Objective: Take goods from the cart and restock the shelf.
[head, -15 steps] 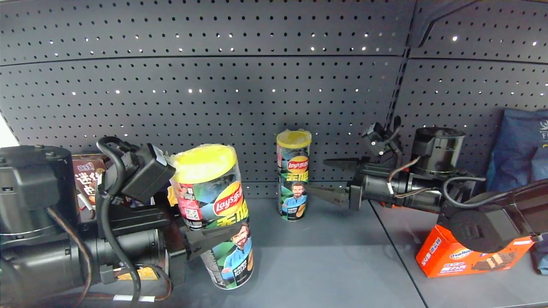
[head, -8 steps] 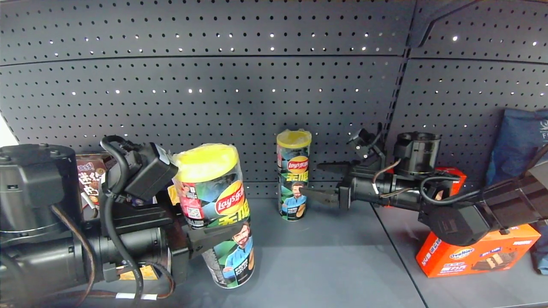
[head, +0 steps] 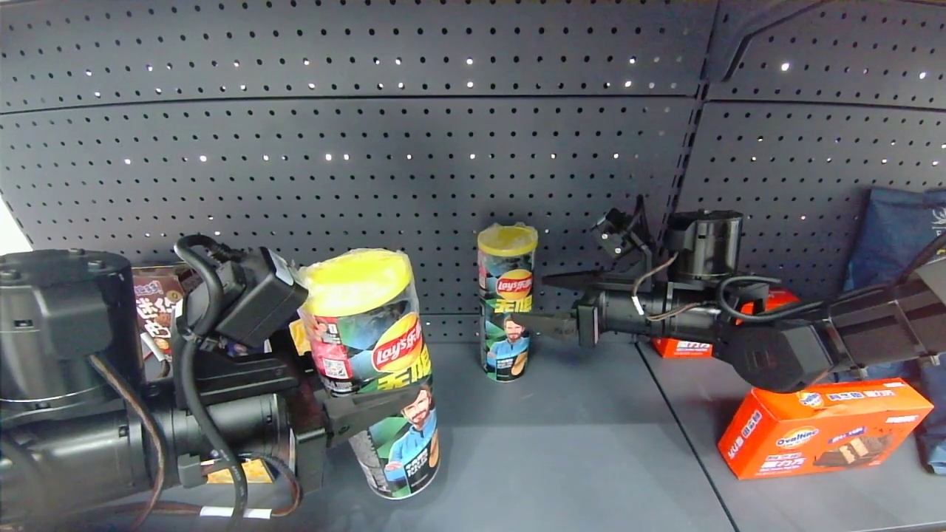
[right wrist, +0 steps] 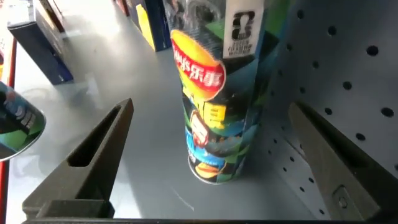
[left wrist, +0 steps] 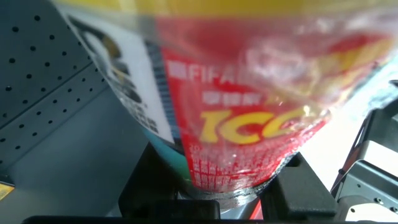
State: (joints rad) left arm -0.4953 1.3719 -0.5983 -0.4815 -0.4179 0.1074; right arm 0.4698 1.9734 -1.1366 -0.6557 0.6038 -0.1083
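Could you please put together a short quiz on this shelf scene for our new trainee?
1. True or false: the right gripper is shut on the rear chip can.
2. What does the left gripper hold? A: a glass bottle. B: a yellow-lidded chip can. C: a milk carton.
3. Fill in: the rear chip can stands ___ on the shelf.
Key: 1 false, the right gripper is open; 2 B; 3 upright.

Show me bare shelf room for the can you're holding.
Bare shelf lies between the held can and the orange box, in front of the back can. Crowded: at the back can, flanked by the open right hand.
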